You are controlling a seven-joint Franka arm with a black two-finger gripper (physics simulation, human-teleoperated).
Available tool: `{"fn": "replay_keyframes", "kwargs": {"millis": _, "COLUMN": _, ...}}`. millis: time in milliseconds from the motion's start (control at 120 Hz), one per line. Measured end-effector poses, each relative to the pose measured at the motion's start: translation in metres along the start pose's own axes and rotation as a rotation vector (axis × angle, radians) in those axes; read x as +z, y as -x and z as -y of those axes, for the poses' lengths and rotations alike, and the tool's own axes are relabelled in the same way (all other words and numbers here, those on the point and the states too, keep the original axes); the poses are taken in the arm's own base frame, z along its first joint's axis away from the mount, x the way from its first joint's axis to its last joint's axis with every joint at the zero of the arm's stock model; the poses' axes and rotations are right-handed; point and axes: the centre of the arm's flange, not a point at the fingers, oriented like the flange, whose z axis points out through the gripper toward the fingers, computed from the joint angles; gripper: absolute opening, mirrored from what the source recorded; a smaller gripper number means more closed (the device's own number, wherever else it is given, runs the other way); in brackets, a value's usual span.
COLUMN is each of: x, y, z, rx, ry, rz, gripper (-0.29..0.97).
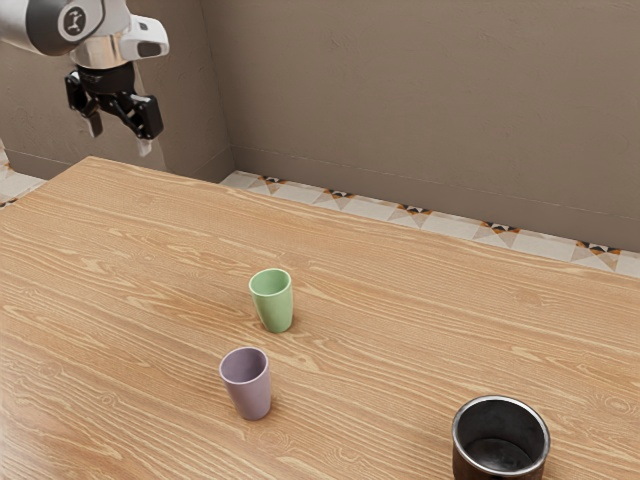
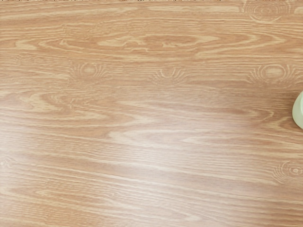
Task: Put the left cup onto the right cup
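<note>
gripper hung high over the table far corner, fingers spread and empty, judged ready for approach. green cup and purple cup stood upright mid-table, near but apart, unstacked, leaving room for a grasp.

Wood table w/ grey walls, patterned tile floor.

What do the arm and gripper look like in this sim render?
The arm has a glossy white-grey rounded shell, with a dark round joint cap bearing a small white mark. The hand housing is white with a dark oval inset. Below it the gripper is black and blocky, with two short fingers ending in paler tips.
</note>
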Motion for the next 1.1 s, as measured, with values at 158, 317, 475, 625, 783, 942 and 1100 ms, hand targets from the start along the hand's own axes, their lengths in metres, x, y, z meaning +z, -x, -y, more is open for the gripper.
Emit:
{"fn": "replay_keyframes", "kwargs": {"millis": 158, "x": 0.005, "y": -0.004, "z": 0.005, "rx": -0.012, "ry": 0.000, "rz": -0.001, "gripper": 0.68}}
{"fn": "replay_keyframes", "kwargs": {"millis": 317, "x": 0.030, "y": -0.024, "z": -0.001, "rx": -0.008, "ry": 0.011, "rz": 0.032, "gripper": 0.68}}
{"fn": "replay_keyframes", "kwargs": {"millis": 475, "x": 0.082, "y": -0.044, "z": -0.032, "rx": 0.020, "ry": 0.074, "rz": 0.108, "gripper": 0.68}}
{"fn": "replay_keyframes", "kwargs": {"millis": 625, "x": 0.129, "y": -0.059, "z": -0.065, "rx": 0.051, "ry": 0.117, "rz": 0.141, "gripper": 0.68}}
{"fn": "replay_keyframes", "kwargs": {"millis": 783, "x": 0.182, "y": -0.058, "z": -0.096, "rx": 0.080, "ry": 0.148, "rz": 0.188, "gripper": 0.68}}
{"fn": "replay_keyframes", "kwargs": {"millis": 942, "x": 0.219, "y": -0.054, "z": -0.117, "rx": 0.100, "ry": 0.161, "rz": 0.209, "gripper": 0.68}}
{"fn": "replay_keyframes", "kwargs": {"millis": 1100, "x": 0.240, "y": -0.061, "z": -0.138, "rx": 0.119, "ry": 0.171, "rz": 0.183, "gripper": 0.68}}
